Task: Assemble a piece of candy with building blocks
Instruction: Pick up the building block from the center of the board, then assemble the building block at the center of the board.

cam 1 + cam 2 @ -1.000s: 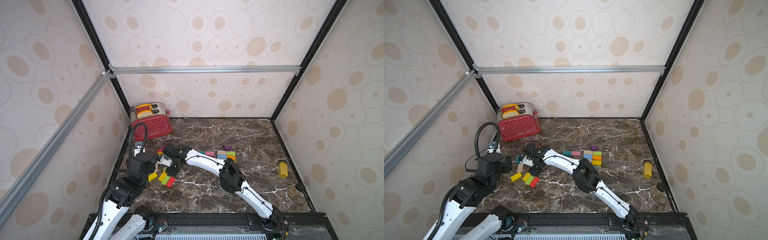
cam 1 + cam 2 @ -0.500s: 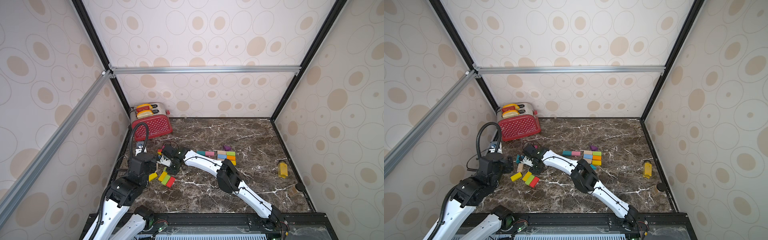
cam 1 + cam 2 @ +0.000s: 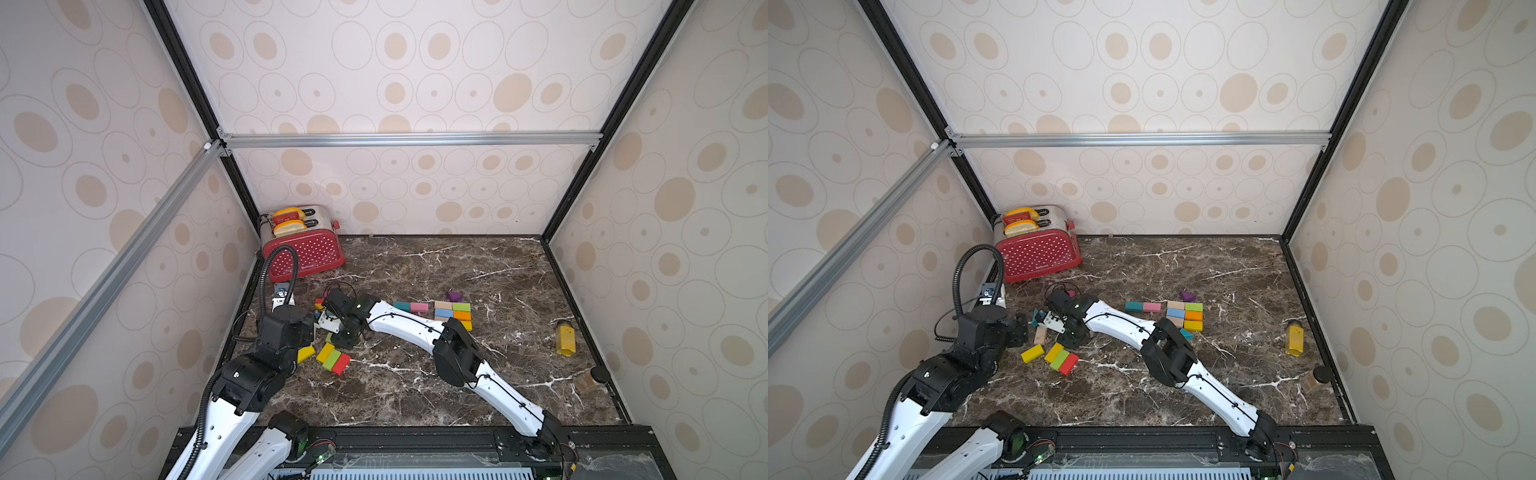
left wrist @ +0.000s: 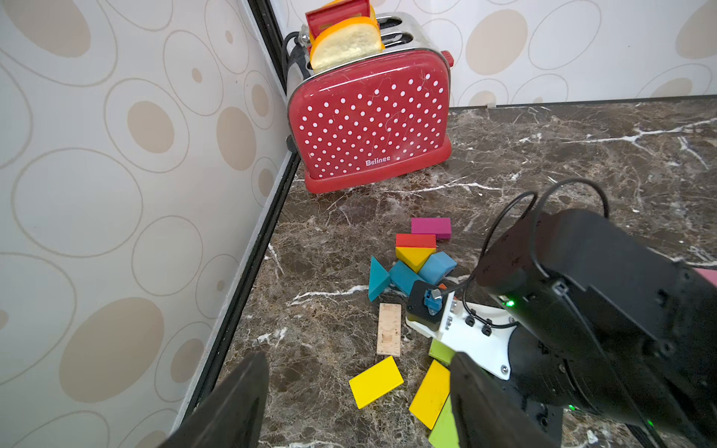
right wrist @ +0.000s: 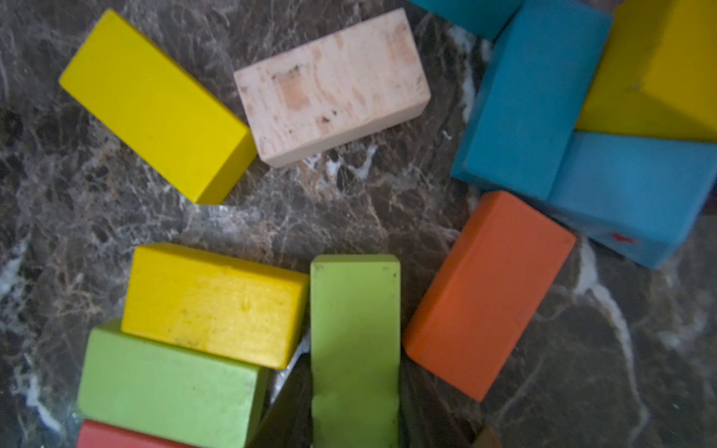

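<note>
The building blocks lie in two groups on the marble. A neat patch of bare-wood, green, blue, orange and yellow blocks (image 3: pixel 453 313) sits mid-table beside a teal and a pink block (image 3: pixel 411 306). A loose heap sits near the left wall. My right gripper (image 5: pixel 355 388) points down over that heap, shut on a light green block (image 5: pixel 355 310) that stands on edge between an orange block (image 5: pixel 489 294) and a yellow block (image 5: pixel 213 302). My left gripper (image 4: pixel 357 372) hangs open above a lone yellow block (image 4: pixel 375 382), close to a bare-wood block (image 4: pixel 389 329).
A red dotted toaster (image 3: pixel 303 249) fills the back left corner. A mustard-yellow bottle (image 3: pixel 565 340) and a dark-lidded jar (image 3: pixel 590 380) stand by the right wall. Teal wedges (image 4: pixel 388 277) with red, pink and blue blocks lie behind the heap. The left wall is close to my left arm.
The right gripper's jaws have closed in on the green block. Both arms have stayed almost where they were.
</note>
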`<state>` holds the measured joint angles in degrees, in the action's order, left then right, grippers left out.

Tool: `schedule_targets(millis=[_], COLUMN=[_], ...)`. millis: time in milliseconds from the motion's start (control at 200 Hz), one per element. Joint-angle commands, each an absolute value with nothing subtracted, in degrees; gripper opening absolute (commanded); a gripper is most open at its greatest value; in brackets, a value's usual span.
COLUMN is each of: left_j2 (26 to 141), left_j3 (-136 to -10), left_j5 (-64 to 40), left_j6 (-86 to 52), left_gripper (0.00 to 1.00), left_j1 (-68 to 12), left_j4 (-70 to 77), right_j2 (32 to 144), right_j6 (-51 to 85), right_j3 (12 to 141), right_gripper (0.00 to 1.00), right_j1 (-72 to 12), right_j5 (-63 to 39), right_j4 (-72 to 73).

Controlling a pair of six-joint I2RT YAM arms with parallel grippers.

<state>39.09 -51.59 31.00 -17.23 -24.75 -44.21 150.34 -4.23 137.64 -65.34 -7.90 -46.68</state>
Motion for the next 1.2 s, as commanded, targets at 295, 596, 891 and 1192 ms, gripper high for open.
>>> schedule_targets(millis=[295, 596, 891, 1192], left_j2=[37.38, 37.14, 36.94, 37.10], left_j3=[-51.68, -51.60, -51.52, -51.50], left_j5=[32.07, 31.47, 29.66, 28.79], left_j6=[-17.25, -17.32, -17.23, -17.11], left_gripper=[0.75, 0.75, 0.75, 0.75], left_j1=[-24.43, -24.41, -24.36, -24.39], left_j4=[-43.53, -43.43, -43.09, -42.98], right_j2=[133.84, 116.94, 104.06, 112.55], right_j6=[-6.81, -11.02, -21.99, -26.87], right_j3=[122.66, 101.67, 78.40, 82.26], right_gripper=[0.21, 0.20, 0.20, 0.19], right_j1=[-65.34, -60.25, -49.51, -47.10], right_j5=[-11.81, -13.42, -9.85, -7.70], right_j4=[-40.72, -35.33, -33.35, -34.79])
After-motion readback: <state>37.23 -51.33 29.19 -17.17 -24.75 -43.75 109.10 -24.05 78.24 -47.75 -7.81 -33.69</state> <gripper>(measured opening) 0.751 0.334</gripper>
